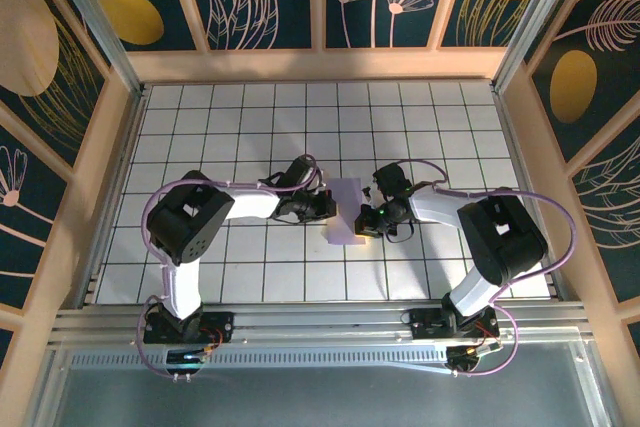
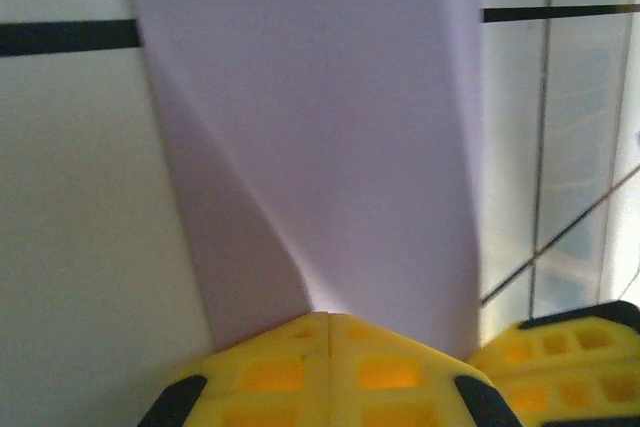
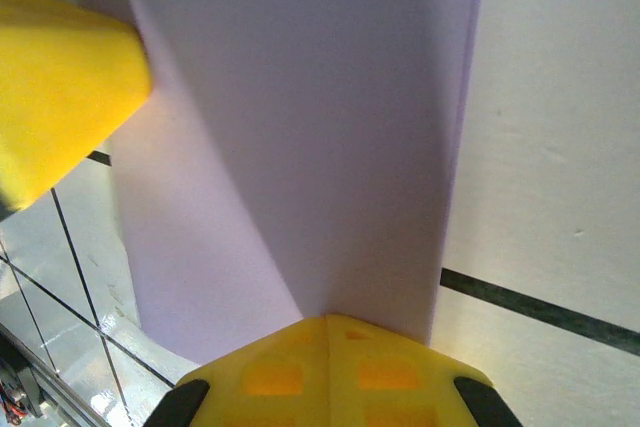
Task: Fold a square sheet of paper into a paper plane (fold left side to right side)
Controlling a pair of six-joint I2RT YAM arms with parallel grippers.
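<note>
Sheet (image 1: 348,211) sits pinched in my left claw (image 2: 328,321) and right claw (image 3: 328,321), both clamped on it; I should align edges squarely before creasing.

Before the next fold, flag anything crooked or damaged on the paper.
No tear shows. The lavender sheet, pinched by the left gripper and right gripper, buckles in a diagonal ridge from each pinch instead of lying flat.

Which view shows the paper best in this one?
Top external: the paper appears nearly whole, so its outline and position are readable. Both wrist views are too close: left wrist shows a lavender band with a diagonal crease, right wrist much the same, ends cut off.
</note>
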